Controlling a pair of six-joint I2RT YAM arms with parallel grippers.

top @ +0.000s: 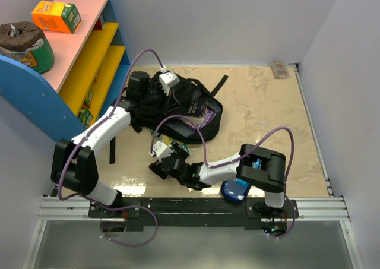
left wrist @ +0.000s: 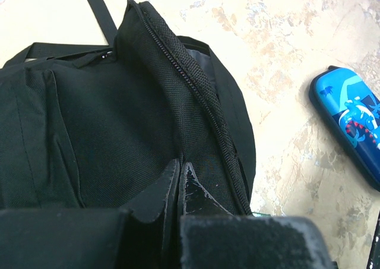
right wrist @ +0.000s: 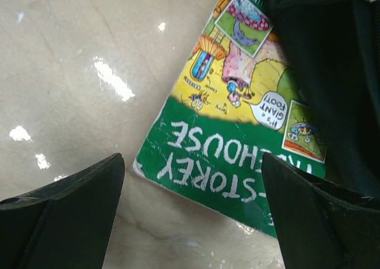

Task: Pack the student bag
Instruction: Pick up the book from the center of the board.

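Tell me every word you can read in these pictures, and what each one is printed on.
"-STOREY" and "HOUSE": white letters on the green book cover, upside down, start cut off.
"GIANT FOOT": speech bubble on the same cover; its top line is unclear.
Too small or blurred: the print on the orange box and the label on the dark book in the student bag.

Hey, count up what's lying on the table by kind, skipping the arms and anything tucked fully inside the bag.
Black backpack: 1
Green book, partly covered by the backpack: 1
Blue pencil case: 1
Small tan object, far corner: 1
Total: 4
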